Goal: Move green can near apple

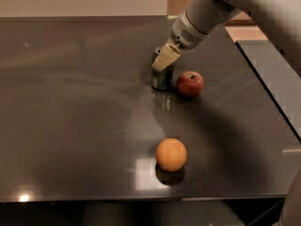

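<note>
The green can [162, 78] stands upright on the dark table [70, 102], just left of the red apple [190, 84], with a narrow gap between them. My gripper [164, 56] comes down from the upper right and is opening around the can's top. One pale finger [166, 59] covers the can's front upper part and hides part of its silver top.
An orange round fruit [171, 154] lies nearer the front edge, below the can and apple. The table's right edge [268, 88] runs diagonally past the apple. My arm [244, 4] reaches in from the upper right corner.
</note>
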`<state>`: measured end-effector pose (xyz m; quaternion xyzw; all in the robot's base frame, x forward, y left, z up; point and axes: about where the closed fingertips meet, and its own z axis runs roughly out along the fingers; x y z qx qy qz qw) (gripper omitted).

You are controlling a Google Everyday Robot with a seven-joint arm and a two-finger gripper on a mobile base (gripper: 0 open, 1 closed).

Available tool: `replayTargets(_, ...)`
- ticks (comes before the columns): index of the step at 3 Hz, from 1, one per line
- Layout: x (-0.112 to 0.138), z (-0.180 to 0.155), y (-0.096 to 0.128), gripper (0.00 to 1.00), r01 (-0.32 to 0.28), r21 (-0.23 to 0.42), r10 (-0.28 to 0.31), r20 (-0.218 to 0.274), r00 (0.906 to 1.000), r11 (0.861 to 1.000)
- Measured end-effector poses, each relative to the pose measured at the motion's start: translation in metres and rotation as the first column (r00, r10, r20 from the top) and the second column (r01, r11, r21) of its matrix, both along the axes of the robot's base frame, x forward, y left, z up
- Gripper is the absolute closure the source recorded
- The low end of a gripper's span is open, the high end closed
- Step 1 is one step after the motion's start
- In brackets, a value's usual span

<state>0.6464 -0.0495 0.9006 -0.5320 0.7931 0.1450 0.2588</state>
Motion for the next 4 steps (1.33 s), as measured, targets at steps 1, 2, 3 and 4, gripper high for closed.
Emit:
replayTargets(1, 0.0023, 0.0005, -0.006, 0.59, 0.02, 0.014, -0.021, 0.015, 0.9997, 1.0)
replayTargets(2, 0.0048, 0.0028, -0.0111, 0.35, 0.026, 0.026, -0.027, 0.025, 0.9993, 0.999)
replayTargets(3, 0.0047, 0.001, -0.0091, 0.12, 0.023, 0.025, -0.024, 0.022, 0.9995, 0.999)
replayTargets(4, 0.0048, -0.0005, -0.0076, 0.0, 0.021, 0.025, -0.021, 0.019, 0.9996, 0.999)
